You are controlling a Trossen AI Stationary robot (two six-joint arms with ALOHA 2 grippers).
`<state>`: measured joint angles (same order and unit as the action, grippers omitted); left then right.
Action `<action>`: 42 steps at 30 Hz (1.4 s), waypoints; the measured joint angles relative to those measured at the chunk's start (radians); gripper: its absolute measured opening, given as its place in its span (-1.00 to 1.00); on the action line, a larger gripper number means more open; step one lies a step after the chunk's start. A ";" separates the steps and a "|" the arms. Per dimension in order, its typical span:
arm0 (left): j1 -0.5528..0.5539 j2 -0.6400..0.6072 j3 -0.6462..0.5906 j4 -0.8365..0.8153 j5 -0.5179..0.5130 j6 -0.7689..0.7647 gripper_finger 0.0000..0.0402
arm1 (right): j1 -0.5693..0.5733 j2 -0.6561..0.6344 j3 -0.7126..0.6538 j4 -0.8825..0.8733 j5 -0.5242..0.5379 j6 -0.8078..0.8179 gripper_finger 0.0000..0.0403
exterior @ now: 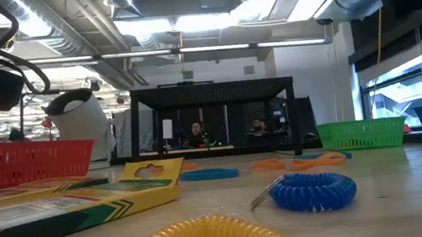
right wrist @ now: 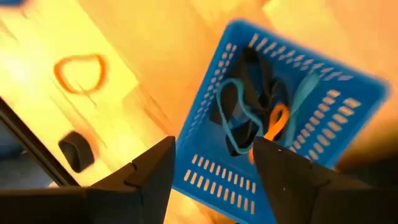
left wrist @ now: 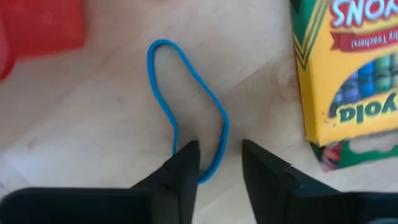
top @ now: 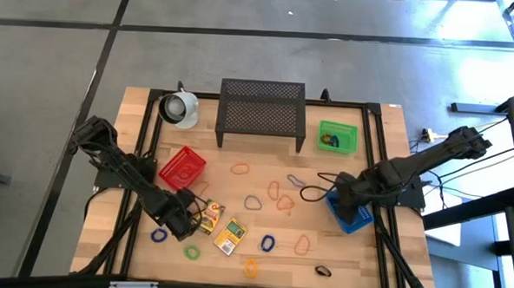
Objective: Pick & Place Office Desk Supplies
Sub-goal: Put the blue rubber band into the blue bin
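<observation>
Blue and thin, a rubber-band loop lies flat on the wooden table between the red bin and a yellow crayon packet. The left gripper is down over its near end, the two fingers straddling the strand with a narrow gap; they appear not yet to pinch it, so this looks like the closing step of a pick. The next move calls for shutting fully on the strand, then lifting straight up before carrying it to a bin.

Across the table, the right gripper hangs over the blue bin with its fingers spread and nothing between them; that bin already holds a teal loop, an orange loop and something dark. Other loops, orange, blue, green and grey, are scattered over the table, and a dark clip sits near the front edge.

From above, the left arm covers its loop entirely, so contact cannot be confirmed there. The dark contents of the blue bin are too blurred to name.
</observation>
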<state>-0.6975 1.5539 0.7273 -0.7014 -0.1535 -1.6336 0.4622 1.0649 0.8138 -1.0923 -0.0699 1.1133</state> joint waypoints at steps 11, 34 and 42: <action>0.001 -0.003 -0.002 0.012 -0.009 0.156 -0.98 | 0.000 0.000 0.193 -0.086 0.192 -0.024 -0.02; 0.099 -0.100 0.282 0.480 -0.718 0.897 -0.98 | -0.018 0.134 0.306 0.629 0.675 -0.743 -0.04; 0.211 -0.100 0.282 0.928 -0.588 1.305 -0.98 | -0.070 0.240 0.306 0.929 0.586 -0.839 -0.04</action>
<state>-0.4863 1.4540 1.0096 0.2263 -0.7418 -0.3284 0.3921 1.3044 1.1202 -0.1632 0.5159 0.2744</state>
